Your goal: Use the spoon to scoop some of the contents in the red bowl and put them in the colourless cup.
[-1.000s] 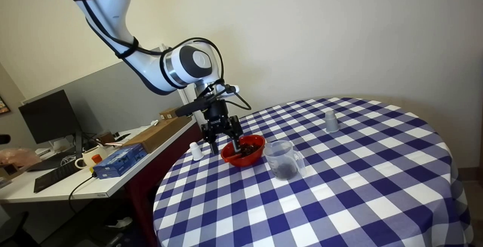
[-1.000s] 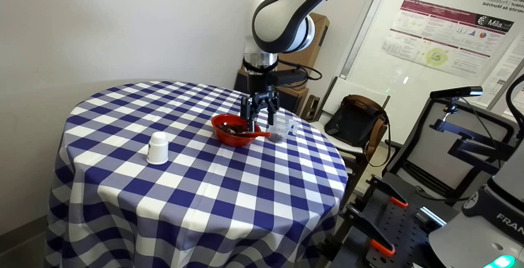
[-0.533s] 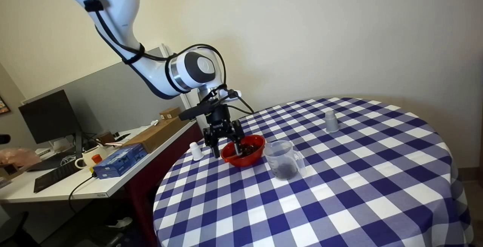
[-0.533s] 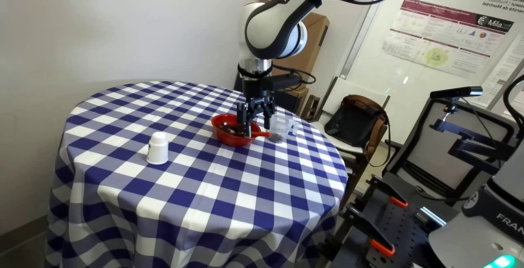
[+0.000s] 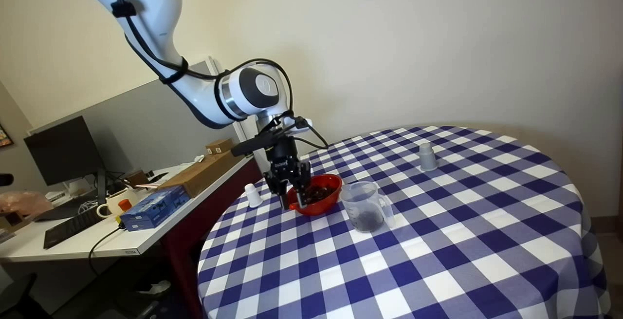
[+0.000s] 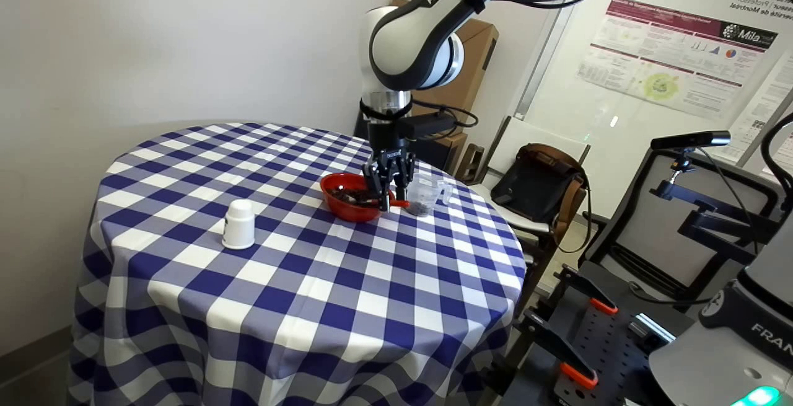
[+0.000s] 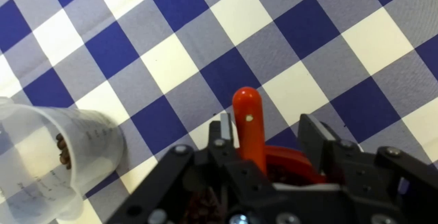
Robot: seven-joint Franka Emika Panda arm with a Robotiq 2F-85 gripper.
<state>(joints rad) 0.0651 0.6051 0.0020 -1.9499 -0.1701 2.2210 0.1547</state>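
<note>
In an exterior view, the gripper [image 5: 293, 206] hangs at the rim of the red bowl [image 5: 323, 208]; the colourless cup [image 5: 362, 207] stands just beside the bowl. In an exterior view, the red-handled spoon [image 6: 400, 204] juts past the bowl's rim. In the wrist view, the jaws stand parted astride the handle [image 7: 249, 131], a gap showing on one side; brown beans [image 7: 64, 151] lie in the cup.

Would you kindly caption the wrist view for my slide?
Open gripper straddling the spoon's orange-red handle, red bowl partly hidden, brown beans in the clear cup.
</note>
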